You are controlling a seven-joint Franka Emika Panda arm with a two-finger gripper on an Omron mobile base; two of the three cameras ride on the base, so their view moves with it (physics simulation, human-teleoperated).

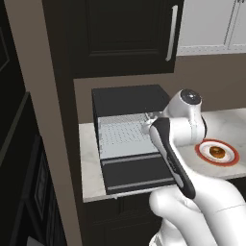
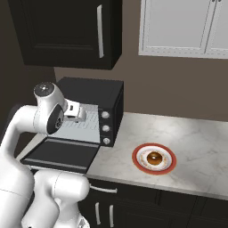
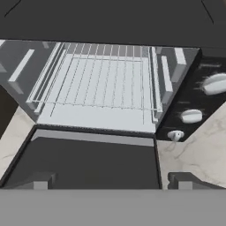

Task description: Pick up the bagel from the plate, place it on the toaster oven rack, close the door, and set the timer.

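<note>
The bagel (image 1: 217,153) (image 2: 154,158) lies in the middle of the plate (image 1: 233,158) (image 2: 135,159) on the counter, right of the black toaster oven. The oven's door (image 1: 134,173) (image 2: 60,153) (image 3: 88,161) is folded down flat. Behind it the toaster oven rack (image 1: 120,132) (image 2: 91,118) (image 3: 97,81) sits bare in the lit cavity. My gripper (image 1: 145,123) (image 2: 83,116) (image 3: 112,183) hovers over the open door, facing the rack. Its fingers stand wide apart with nothing between them, well left of the plate.
Three silver knobs (image 2: 106,128) (image 3: 192,116) run down the oven's right panel. Dark wall cabinets (image 1: 125,33) hang above the oven, white ones (image 2: 178,26) further right. The marble counter (image 2: 200,151) stretches right of the plate. A tall dark unit (image 1: 29,144) stands at the left.
</note>
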